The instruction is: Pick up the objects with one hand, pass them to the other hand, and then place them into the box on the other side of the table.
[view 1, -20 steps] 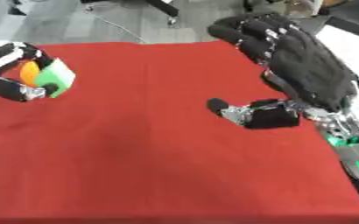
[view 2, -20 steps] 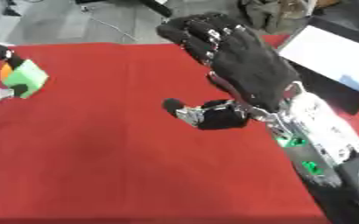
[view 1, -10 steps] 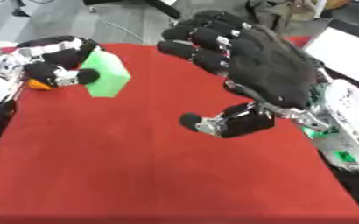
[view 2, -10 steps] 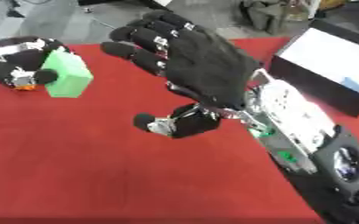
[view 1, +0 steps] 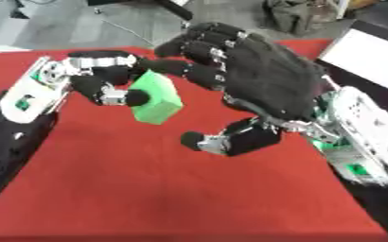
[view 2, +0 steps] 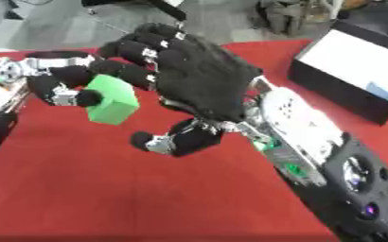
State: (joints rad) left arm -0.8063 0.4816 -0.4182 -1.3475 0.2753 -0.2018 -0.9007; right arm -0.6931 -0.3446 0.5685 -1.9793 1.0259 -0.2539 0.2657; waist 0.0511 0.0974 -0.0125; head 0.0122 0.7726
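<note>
The left hand [view 1: 106,87] pinches the green block [view 1: 156,98], held just left of the right hand [view 1: 260,82], whose fingers spread wide above it.

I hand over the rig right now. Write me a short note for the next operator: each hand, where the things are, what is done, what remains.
Left hand: shut on the green block, holding it above the red table, mid-table.
Right hand: open, fingers spread beside the block on its right, thumb below; whether it touches the block cannot be told.
Done: block picked up and brought to the meeting point.
Left: close the right hand on the block, release the left, then place the block in the box on the right side. That box can be seen at the top right in these views.
</note>
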